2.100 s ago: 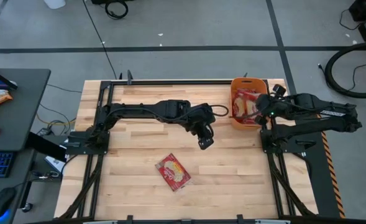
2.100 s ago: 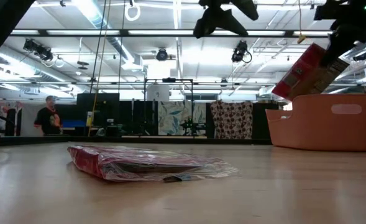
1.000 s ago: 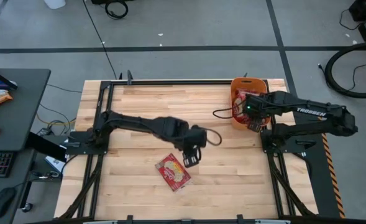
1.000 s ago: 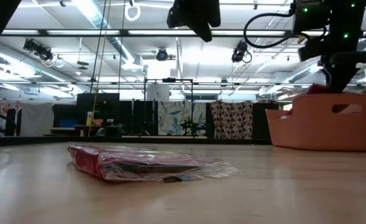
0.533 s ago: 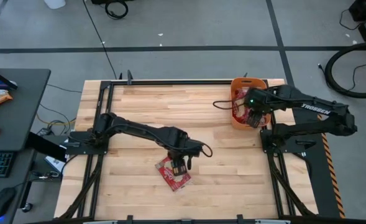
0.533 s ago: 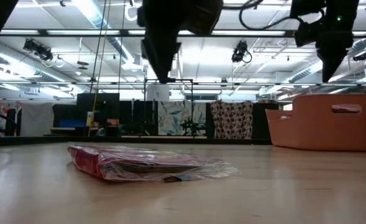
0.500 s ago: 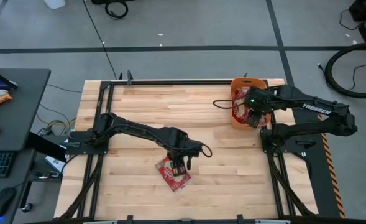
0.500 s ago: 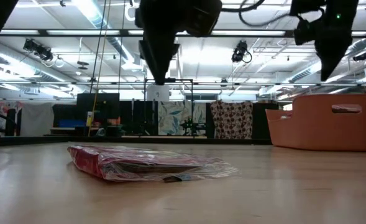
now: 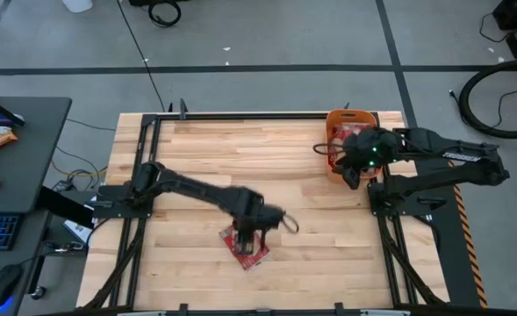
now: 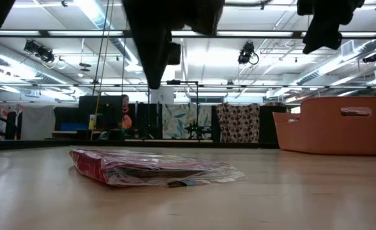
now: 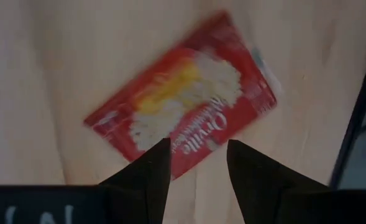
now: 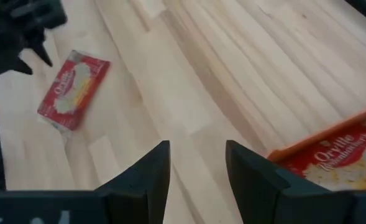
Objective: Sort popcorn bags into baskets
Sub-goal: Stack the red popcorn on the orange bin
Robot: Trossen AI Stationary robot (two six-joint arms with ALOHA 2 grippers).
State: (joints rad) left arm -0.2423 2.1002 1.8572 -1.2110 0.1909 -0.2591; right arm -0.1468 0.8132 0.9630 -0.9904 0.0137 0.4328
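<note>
Left gripper [image 9: 244, 233] above lone popcorn bag [image 9: 246, 246] near table [image 9: 197, 149] centre, toward 6 o'clock; fingers apart, holding nothing. Right gripper [image 9: 348, 175] at orange basket [image 9: 347, 118] near 1 o'clock, fingers spread, empty; bags inside basket.

Left hand [image 9: 247, 232] above popcorn bag [image 9: 246, 248]

Red popcorn bag [image 11: 183, 121] on pale striped wood table [image 9: 197, 162]: yellow-cream centre patch, white lettering, clear film edge. Orange basket [image 10: 333, 124] at table's far right corner, holding red bag [image 12: 341, 155] with white script. Black fingers on left gripper [image 11: 198, 165] and right gripper [image 12: 195, 168]. Black frame rails along table edges.
</note>
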